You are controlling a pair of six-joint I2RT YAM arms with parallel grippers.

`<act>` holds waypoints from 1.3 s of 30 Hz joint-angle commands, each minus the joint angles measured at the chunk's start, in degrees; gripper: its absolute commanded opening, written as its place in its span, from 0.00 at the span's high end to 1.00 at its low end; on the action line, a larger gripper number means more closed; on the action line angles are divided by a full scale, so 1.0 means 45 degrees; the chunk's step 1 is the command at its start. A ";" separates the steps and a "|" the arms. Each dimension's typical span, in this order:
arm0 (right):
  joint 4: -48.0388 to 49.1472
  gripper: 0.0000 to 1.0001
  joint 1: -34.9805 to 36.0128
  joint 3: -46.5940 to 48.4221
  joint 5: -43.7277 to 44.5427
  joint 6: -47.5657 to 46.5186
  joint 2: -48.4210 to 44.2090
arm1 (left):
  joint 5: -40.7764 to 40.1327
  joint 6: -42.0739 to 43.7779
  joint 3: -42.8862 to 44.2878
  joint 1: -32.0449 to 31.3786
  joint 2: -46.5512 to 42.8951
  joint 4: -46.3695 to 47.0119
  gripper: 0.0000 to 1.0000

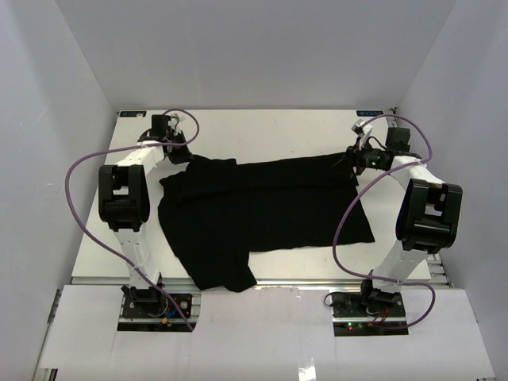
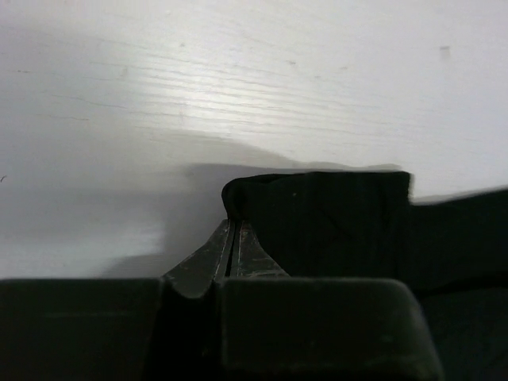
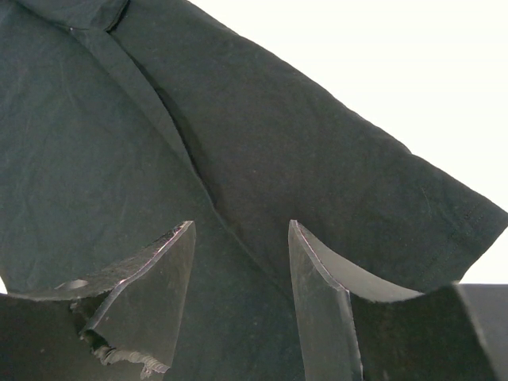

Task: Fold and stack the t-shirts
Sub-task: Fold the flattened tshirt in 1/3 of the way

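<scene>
From above, the plain black short-sleeved fabric t-shirt (image 1: 262, 214) lay spread and rumpled across the middle of the white desk (image 1: 278, 131), between the arms. In the left wrist view, the left pincer (image 2: 232, 238) was clenched, apparently nipping an edge of the cloth, though shadow blurred the contact. In the right wrist view, the right pincer (image 3: 242, 270) hung released over the fabric. The cloth looked light and limp, best taken by its corners.

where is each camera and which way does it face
Top external: above and behind the robot, looking down on the table, t-shirt, left arm and right arm.
Left wrist: on its arm, facing the left hand, shut on the t-shirt's edge.
Right wrist: looking down past the open right hand onto the t-shirt.
All share the t-shirt.
</scene>
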 commanded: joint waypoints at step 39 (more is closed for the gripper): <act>-0.0076 0.42 0.1334 -0.0412 -0.0327 -0.0151 -0.1187 | 0.7235 -0.2423 -1.0770 -0.0302 -1.1740 0.0740 0.92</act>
